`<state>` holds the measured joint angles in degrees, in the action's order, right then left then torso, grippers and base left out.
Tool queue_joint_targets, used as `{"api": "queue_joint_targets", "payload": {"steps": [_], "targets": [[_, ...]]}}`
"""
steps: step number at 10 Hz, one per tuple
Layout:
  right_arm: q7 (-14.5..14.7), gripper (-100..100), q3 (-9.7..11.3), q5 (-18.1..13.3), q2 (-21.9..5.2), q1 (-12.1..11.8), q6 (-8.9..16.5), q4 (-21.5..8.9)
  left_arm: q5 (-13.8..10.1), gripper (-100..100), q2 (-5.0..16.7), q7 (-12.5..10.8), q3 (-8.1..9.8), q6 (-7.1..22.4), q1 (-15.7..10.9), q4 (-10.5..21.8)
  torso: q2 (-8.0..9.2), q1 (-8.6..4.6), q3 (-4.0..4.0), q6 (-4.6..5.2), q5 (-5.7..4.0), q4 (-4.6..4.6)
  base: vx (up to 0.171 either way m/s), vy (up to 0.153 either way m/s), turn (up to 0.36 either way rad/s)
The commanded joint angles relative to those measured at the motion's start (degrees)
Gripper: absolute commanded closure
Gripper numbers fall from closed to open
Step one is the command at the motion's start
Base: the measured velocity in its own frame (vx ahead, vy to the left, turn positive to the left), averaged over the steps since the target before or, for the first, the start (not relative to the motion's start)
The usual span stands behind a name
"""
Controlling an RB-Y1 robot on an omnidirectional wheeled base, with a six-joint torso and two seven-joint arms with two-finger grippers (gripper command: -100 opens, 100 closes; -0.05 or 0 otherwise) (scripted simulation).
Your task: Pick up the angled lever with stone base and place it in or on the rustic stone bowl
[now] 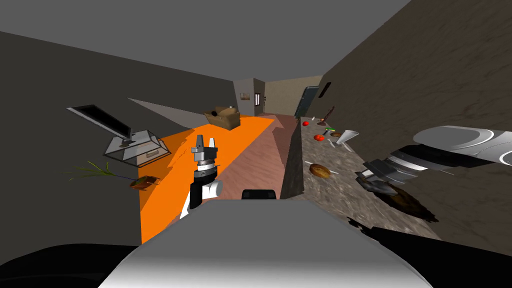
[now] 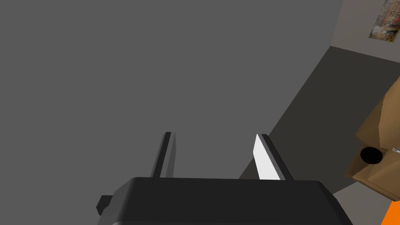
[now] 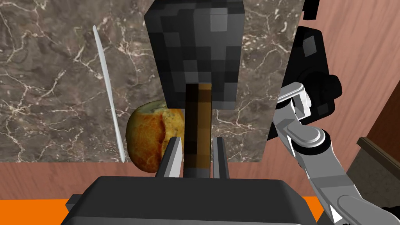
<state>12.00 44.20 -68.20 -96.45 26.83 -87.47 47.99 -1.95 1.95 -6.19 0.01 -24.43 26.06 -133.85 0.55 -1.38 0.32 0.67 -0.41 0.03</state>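
Note:
My right gripper (image 3: 197, 138) is shut on a thin brown lever stem (image 3: 198, 117) that ends in a dark grey stone block (image 3: 195, 50), held in the air over a brown marble counter (image 3: 47, 78). In the head view the right gripper (image 1: 371, 181) hangs above the counter's near part. Just beside it on the counter lies a dark brown, rough, bowl-like shape (image 1: 407, 201), partly hidden by the hand. My left gripper (image 1: 205, 141) is raised over the orange floor, open and holding nothing (image 2: 213, 134).
A round yellow-brown lump (image 3: 150, 134) lies near the counter's edge, with a thin white blade (image 3: 109, 93) beside it. Farther along the counter (image 1: 330, 190) are two red fruits (image 1: 318, 137) and a white cone-shaped vessel (image 1: 347, 136). A cardboard box (image 1: 222, 117) stands ahead, just left of the middle.

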Motion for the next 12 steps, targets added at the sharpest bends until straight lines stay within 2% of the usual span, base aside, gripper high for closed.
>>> {"api": "queue_joint_targets", "payload": {"steps": [1, 2, 3, 4, 5, 7, 9, 10, 12], "targets": [[-2.9, 100, -0.2, 0.1, -1.0, -0.2, 0.3, -0.1, 0.0, 0, 0.0, 0.0, 0.0, 0.0, 0.0, 0.0, 0.0, 0.0, 0.0, 0.0, 0.0, 0.0, -0.227, -0.072, 0.273], [-3.4, 100, -0.2, 0.1, -1.0, -0.2, 0.3, -0.1, 0.0, 0, 0.0, 0.0, -0.01, 0.0, 0.0, 0.0, 0.03, 0.11, 0.01, -0.13, 0.04, 0.01, -0.196, -0.126, 0.184], [-5.7, 100, -0.5, -0.1, -1.7, -0.3, 0.4, -0.4, 0.0, 0, 0.0, 0.0, 0.0, 0.0, 0.0, 0.0, -0.06, -0.05, -0.01, -0.03, 0.03, 0.02, -0.219, -0.16, 0.304], [-6.0, 100, -0.5, -0.1, -1.7, -0.3, 0.4, -0.4, 0.0, 0, 0.0, 0.0, 0.0, 0.0, 0.0, 0.0, -0.01, -0.2, 0.01, -0.14, 0.01, 0.04, -0.192, -0.117, 0.144], [-8.3, 100, -0.8, -0.3, -2.3, -0.3, 0.5, -0.8, 0.0, 0, 0.0, 0.0, 0.01, 0.0, 0.0, 0.0, -0.07, -0.13, -0.01, 0.0, -0.02, 0.04, -0.197, -0.119, 0.226], [-10.8, 100, -1.2, -0.5, -2.8, -0.3, 0.6, -1.1, 0.0, 0, 0.0, 0.0, 0.0, 0.0, 0.0, 0.0, -0.01, -0.22, 0.03, -0.18, 0.01, 0.08, -0.207, -0.15, 0.27], [-14.6, 100, -1.9, -1.2, -3.5, -0.3, 1.0, -1.7, 0.0, 0, 0.0, 0.0, 0.01, 0.0, 0.0, 0.0, -0.14, -0.35, -0.02, -0.08, -0.02, 0.08, -0.18, -0.169, 0.235], [-15.1, 100, -1.9, -1.2, -3.5, -0.3, 1.0, -1.7, 0.0, 0, 0.0, 0.0, 0.01, 0.0, 0.0, 0.0, -0.14, -0.4, -0.02, -0.11, -0.04, 0.09, -0.153, -0.115, 0.249], [-18.7, 100, -2.7, -1.9, -3.9, -0.4, 1.3, -2.2, 0.0, 0, 0.0, 0.0, 0.01, 0.0, 0.0, 0.0, -0.31, -0.23, -0.11, -0.1, 0.01, 0.06, -0.17, -0.147, 0.199]]}}
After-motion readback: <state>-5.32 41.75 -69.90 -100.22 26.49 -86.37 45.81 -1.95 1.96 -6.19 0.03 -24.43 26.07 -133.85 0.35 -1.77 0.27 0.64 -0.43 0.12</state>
